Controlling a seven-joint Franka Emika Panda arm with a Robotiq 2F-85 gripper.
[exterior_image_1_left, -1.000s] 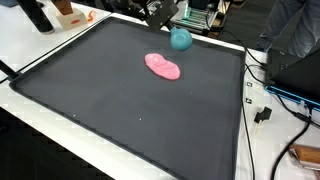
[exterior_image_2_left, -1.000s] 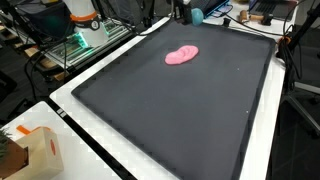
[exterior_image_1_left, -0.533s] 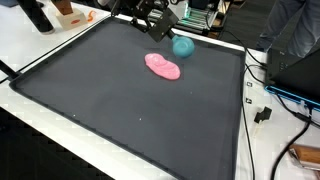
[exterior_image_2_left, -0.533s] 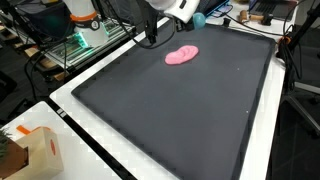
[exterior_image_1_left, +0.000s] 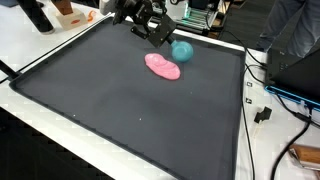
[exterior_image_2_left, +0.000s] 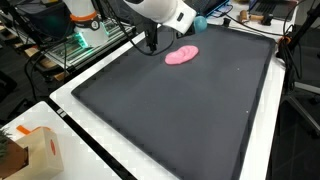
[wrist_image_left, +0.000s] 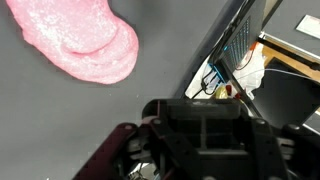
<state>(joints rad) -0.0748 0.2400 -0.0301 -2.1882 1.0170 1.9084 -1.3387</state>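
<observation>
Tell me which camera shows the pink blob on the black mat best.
An exterior view: the pink blob lies whole and uncovered, seen from above, beside the teal ball. A flatter, lower-angle exterior view also shows it whole. The wrist view is closest, but its frame cuts the blob off.

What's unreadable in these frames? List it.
1. Pincer: open or shut unclear. The wrist view's bottom edge cuts off its fingertips, and both exterior views show it small and dark against the mat.
2. Teal ball: partly behind the arm in an exterior view; absent from the wrist view.
3. Pink lump: cut by the wrist view's top edge; material unclear.
</observation>
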